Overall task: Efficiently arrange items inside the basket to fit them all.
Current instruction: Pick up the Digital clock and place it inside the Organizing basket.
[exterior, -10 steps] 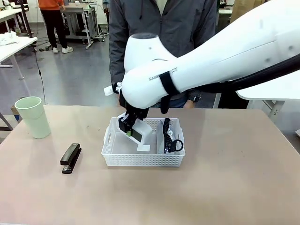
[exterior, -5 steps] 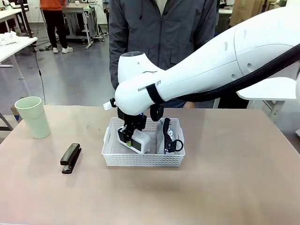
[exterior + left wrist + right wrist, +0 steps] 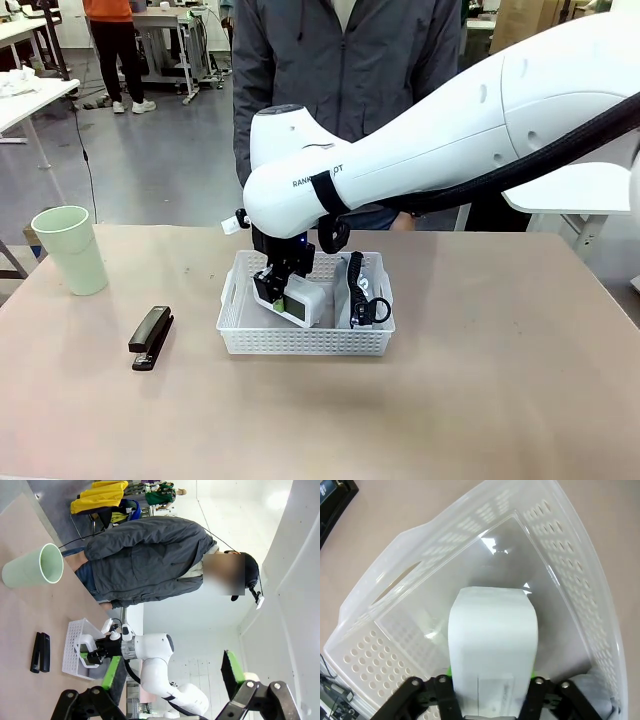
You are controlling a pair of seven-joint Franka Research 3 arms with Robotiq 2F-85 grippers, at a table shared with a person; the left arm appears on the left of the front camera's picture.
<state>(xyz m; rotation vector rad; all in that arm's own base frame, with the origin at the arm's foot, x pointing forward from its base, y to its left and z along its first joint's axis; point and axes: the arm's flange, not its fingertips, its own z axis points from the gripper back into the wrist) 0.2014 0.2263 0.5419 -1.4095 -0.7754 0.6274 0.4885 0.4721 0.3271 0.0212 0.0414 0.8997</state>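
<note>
The white basket (image 3: 240, 335) sits mid-table. My right gripper (image 3: 277, 292) reaches down into it, shut on the white box (image 3: 305, 302), which leans tilted in the basket's middle. In the right wrist view the box (image 3: 492, 635) fills the gap between the fingers above the basket floor (image 3: 520, 555). The grey pouch with its black strap (image 3: 360, 290) stands at the basket's right end. A black stapler (image 3: 152, 338) lies on the table left of the basket. The pale green cup (image 3: 70, 248) stands upright at the far left. My left gripper (image 3: 172, 655) hangs open and empty, far from them.
A person in a dark jacket (image 3: 345, 70) stands at the far edge behind the basket. The right arm's white links (image 3: 450, 130) stretch over the table's right half. In the left wrist view the cup (image 3: 32, 567), stapler (image 3: 40, 652) and basket (image 3: 72, 645) appear small.
The right gripper has lowered the white box deeper into the basket. It has barely moved in the last half second. Stapler and cup have stayed put.
</note>
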